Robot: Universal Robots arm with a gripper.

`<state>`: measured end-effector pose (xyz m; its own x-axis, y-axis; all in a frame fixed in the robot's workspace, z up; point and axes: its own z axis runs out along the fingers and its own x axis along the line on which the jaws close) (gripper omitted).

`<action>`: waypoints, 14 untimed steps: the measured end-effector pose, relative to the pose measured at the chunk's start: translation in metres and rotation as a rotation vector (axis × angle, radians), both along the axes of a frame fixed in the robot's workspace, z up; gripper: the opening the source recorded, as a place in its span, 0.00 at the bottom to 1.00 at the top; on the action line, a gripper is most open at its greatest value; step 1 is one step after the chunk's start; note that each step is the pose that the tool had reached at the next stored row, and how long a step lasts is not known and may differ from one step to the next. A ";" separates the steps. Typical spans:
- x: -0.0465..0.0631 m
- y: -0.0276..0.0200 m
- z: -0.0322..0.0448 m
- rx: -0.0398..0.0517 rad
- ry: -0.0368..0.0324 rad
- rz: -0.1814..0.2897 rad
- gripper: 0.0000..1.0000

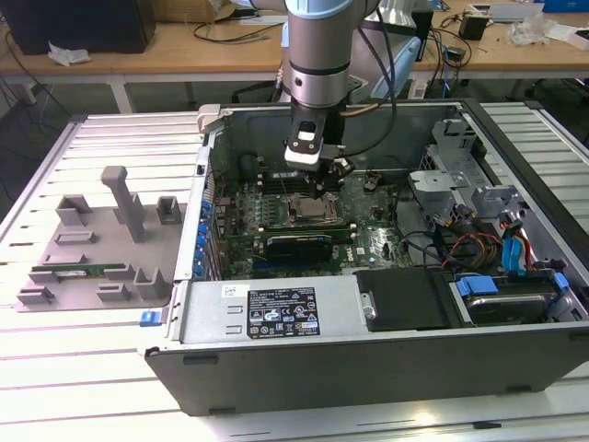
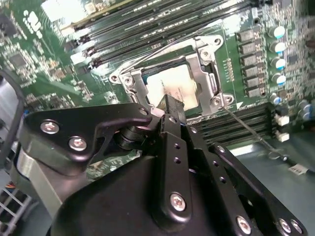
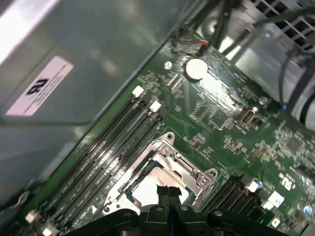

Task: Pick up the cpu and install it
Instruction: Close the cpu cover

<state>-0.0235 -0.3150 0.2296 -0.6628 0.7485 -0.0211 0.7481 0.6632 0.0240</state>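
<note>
The cpu [image 2: 170,83] is a pale silver square lying flat inside the metal-framed socket [image 2: 209,73] on the green motherboard; it shows in both wrist views [image 3: 147,179]. My gripper [image 3: 170,191] hangs straight over it, its two black fingers pressed together with nothing between them. The fingertips [image 2: 172,105] sit just above one edge of the chip; I cannot tell whether they touch it. In the exterior view the arm reaches down into the open computer case, and the gripper [image 1: 324,189] stands over the socket [image 1: 308,210] in the middle of the board.
Black memory slots [image 3: 123,137] run beside the socket. Case walls [image 1: 276,364] ring the board, with cables and a drive cage [image 1: 479,212] on the exterior view's right. A grey fixture [image 1: 101,239] holding a green memory stick [image 1: 78,273] lies outside on the exterior view's left.
</note>
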 end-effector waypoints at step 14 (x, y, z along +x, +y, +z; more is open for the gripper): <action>0.000 0.0000 -0.0007 -0.0030 0.0002 0.351 0.11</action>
